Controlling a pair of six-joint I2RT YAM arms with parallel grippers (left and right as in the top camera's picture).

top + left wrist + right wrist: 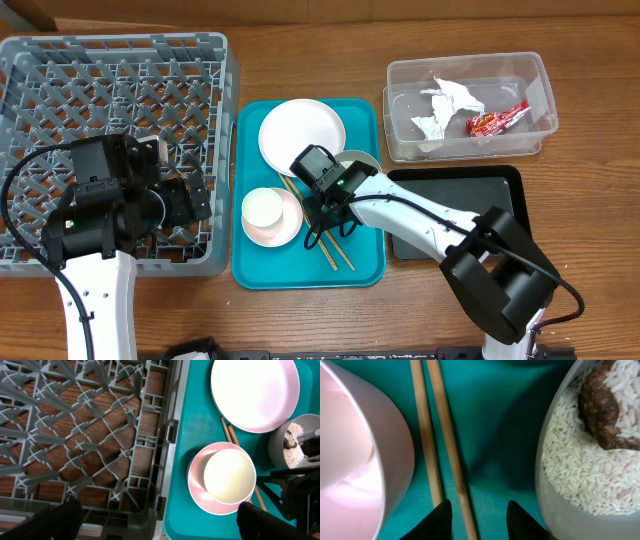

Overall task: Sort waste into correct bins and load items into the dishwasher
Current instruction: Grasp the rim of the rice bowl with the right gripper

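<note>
checking the teal tray (360, 255) first: found the right gripper (477, 520) low over it, between the pink bowl (350, 460) and the grey-green bowl (560, 515), fingers drawn fairly narrow and straddling one of the two chopsticks (447, 435); noted a sliver of tray showing between that stick and the finger on the rice side, so not clamped. recorded both sticks lying flat on the tray, side by side, the second just outside the fingers. found white rice (580, 470) and a brown scrap (602, 410) inside the grey-green bowl. logged the small white cup (230, 472) seated in the pink bowl, and the white plate (302, 135) at the far end of the same tray. located the left gripper (160, 522) above the near right corner of the dish rack (110, 70), fingers spread wide, holding nothing. confirmed crumpled tissue (450, 100) and a red wrapper (497, 120) inside the clear tub (540, 80). found the black tray (470, 185) just in front of the tub, partly under the right arm.
</note>
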